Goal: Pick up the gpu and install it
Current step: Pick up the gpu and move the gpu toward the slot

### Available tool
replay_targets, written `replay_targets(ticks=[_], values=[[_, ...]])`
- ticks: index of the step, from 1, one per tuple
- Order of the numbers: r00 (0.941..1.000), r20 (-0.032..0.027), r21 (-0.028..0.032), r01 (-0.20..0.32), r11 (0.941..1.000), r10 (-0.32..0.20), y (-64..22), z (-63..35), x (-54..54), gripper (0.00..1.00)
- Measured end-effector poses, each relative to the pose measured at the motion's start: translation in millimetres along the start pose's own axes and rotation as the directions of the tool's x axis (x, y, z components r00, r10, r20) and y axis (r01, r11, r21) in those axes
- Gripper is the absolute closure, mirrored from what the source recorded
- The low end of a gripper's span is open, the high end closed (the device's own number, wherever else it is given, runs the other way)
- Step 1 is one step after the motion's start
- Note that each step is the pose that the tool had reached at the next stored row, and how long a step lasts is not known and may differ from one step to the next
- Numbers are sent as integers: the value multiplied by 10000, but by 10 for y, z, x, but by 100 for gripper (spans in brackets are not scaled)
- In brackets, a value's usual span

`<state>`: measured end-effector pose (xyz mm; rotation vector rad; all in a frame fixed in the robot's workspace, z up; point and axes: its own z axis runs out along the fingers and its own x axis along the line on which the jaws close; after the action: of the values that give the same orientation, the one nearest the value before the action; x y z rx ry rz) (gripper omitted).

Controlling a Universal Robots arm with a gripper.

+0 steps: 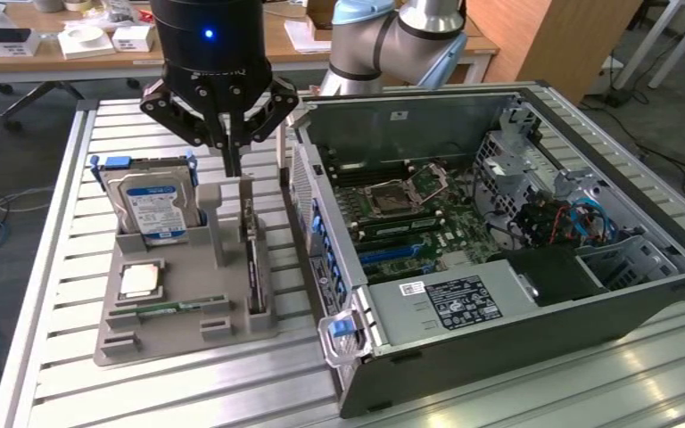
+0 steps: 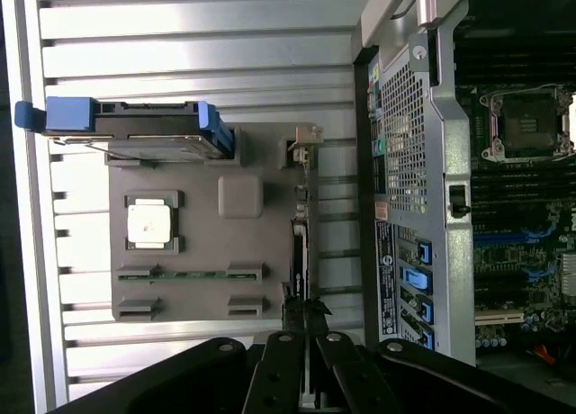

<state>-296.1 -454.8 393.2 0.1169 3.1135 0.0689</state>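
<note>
The hard drive's (image 1: pixel 152 209) blue label and the white sticker (image 1: pixel 456 301) inside the open computer case (image 1: pixel 498 357) carry print too small to read. The arm points straight down, gripper (image 1: pixel 235 169) fingers pressed together over the far end of the gpu (image 1: pixel 254 267). The card stands on edge in the gray holder's (image 1: pixel 188 334) slot, its long axis parallel to the case's side.

gpu (image 1: pixel 253 259) sits edge-on in the grey holder (image 1: pixel 188 325), so its faces are hidden. In the wrist view the pincer (image 2: pixel 306 308) covers the gpu's near end, contact can't be told. Arm (image 1: pixel 378 36) cut off by frame edge; hard drive (image 1: pixel 152 209) label print too small to read.
</note>
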Motion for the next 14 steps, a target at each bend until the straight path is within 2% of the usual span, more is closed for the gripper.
replay_targets(ticks=[2, 3, 5, 8, 9, 14], values=[[10000, 1, 0, 0, 10000, 0, 0, 0, 0, 77], [10000, 0, 0, 0, 10000, 0, 0, 0, 0, 77], [10000, 1, 0, 0, 10000, 0, 0, 0, 0, 65], [10000, 1, 0, 0, 10000, 0, 0, 0, 0, 59], [10000, 1, 0, 0, 10000, 0, 0, 0, 0, 53], [10000, 0, 0, 0, 10000, 0, 0, 0, 0, 53]])
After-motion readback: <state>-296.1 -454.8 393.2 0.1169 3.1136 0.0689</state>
